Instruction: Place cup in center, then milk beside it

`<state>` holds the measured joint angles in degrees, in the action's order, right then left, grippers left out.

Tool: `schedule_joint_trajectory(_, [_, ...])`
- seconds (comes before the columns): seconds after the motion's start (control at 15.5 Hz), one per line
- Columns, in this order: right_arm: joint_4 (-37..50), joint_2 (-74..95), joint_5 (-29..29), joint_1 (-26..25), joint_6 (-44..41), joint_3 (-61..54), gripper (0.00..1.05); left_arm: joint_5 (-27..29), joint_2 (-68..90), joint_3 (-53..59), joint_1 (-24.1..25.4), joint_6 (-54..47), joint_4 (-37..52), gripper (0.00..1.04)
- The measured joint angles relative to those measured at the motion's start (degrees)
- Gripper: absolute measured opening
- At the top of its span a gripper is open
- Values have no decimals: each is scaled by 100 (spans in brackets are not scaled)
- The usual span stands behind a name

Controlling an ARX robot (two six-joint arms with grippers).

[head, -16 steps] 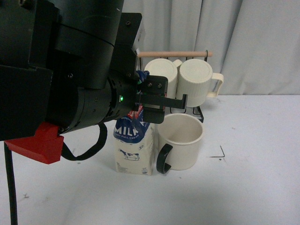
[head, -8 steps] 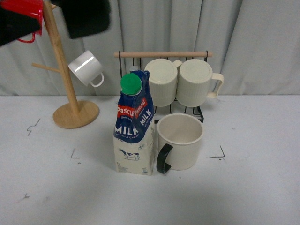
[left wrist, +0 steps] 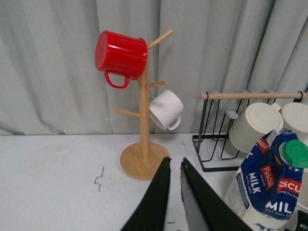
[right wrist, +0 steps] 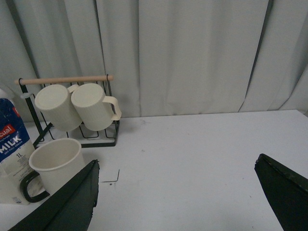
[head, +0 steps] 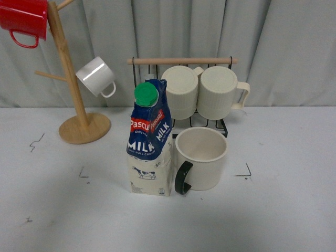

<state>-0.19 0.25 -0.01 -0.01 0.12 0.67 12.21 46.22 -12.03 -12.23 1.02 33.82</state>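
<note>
The cup, a wide cream mug with a black handle, stands upright in the middle of the white table. The milk, a blue and cream carton with a green cap, stands upright right beside it, touching or almost touching. Neither gripper shows in the front view. In the left wrist view my left gripper is shut and empty, raised, with the milk beside it. In the right wrist view my right gripper is open and empty above bare table, away from the cup and milk.
A black wire rack with a wooden bar holds two ribbed cream mugs just behind the cup. A wooden mug tree at the back left carries a red mug and a small white mug. A grey curtain hangs behind.
The left arm, which filled the left of the front view over the milk a second ago, has lifted out of that view. The milk and cup have not moved.
</note>
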Motion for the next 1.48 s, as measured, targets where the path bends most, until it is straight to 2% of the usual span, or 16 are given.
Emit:
schedule_joint_trajectory(0.06, [0,0,0,0,2,2,98,-136,-232,160,146,4,-59,1])
schedule_joint_trajectory(0.39, [0,0,0,0,0,2,98,-623,-1231,699,647,-13,-531,2])
schedule_joint_trajectory(0.52, [0,0,0,0,0,2,98,-1152,-1615,848,1222,-17,-796,2])
schedule_joint_trajectory(0.71, [-2,0,-2,0,0,2,98,-1222,-2168,968,1207,-17,-1176,2])
schedule_joint_trajectory(0.77, [-2,0,-2,-2,0,2,98,-1220,-2240,1113,1215,-17,-927,2])
schedule_joint_trajectory(1.1, [0,0,-2,0,0,2,98,-1222,-3003,1141,1215,-17,-1775,2])
schedule_joint_trajectory(1.48, [0,0,0,-2,0,2,98,-1220,-3654,1141,1215,-20,-2393,2])
